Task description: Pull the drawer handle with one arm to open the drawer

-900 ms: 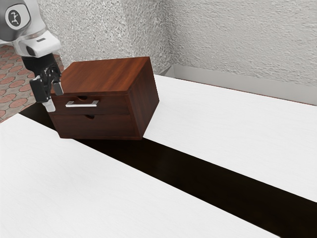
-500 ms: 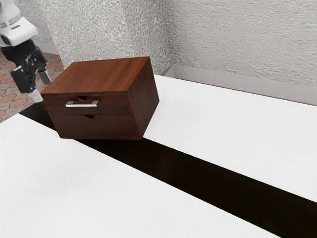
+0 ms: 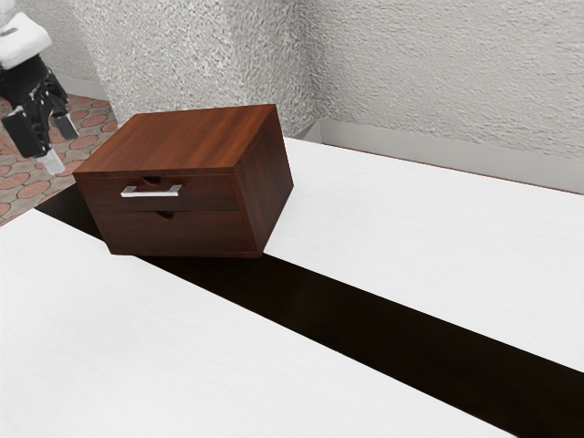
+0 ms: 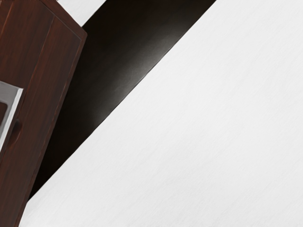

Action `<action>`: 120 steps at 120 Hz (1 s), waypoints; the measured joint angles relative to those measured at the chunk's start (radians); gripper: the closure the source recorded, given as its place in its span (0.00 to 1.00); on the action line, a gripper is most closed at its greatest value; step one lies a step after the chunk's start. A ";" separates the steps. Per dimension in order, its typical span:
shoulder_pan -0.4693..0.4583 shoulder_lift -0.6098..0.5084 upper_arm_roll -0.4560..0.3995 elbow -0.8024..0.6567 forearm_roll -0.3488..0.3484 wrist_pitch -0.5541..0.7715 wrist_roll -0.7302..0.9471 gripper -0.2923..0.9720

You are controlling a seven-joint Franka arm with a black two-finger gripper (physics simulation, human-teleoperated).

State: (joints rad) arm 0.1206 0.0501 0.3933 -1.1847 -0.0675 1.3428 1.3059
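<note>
The task's thing, the thin silver bar handle, sits on the upper drawer front of the dark brown wooden two-drawer cabinet. This front looks flush with the cabinet face, so I judge the drawer is not yet opened.

The main risk is a bad approach. The black two-finger gripper is well apart from the handle, at the exterior view's left, so it must travel to it. If it arrives too high or at an angle, the fingers can hit the cabinet's top edge, or slide off the narrow bar. The cabinet only stands free on the white table, across a black glossy strip, so a crooked pull may drag the whole cabinet instead of opening the drawer.

The arm hangs near the exterior view's upper left corner, with the hand pointing down and a little toward the cabinet. The fingers appear spread and hold nothing. In the wrist view the cabinet's front and a piece of the handle are seen obliquely.
</note>
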 joint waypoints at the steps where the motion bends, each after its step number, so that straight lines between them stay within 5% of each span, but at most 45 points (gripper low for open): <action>1: -0.003 0.001 0.000 0.000 0.003 0.000 -0.001 0.23; 27: -0.114 0.003 -0.002 -0.028 0.076 0.006 -0.017 0.23; 46: -0.180 -0.106 -0.013 -0.224 0.163 0.064 -0.024 0.23; 68: -0.110 -0.147 -0.010 -0.383 0.243 0.194 -0.032 0.23; 120: -0.107 -0.187 0.025 -0.514 0.366 0.440 -0.046 0.23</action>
State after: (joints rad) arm 0.0134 -0.1372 0.4179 -1.6982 0.2981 1.7823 1.2603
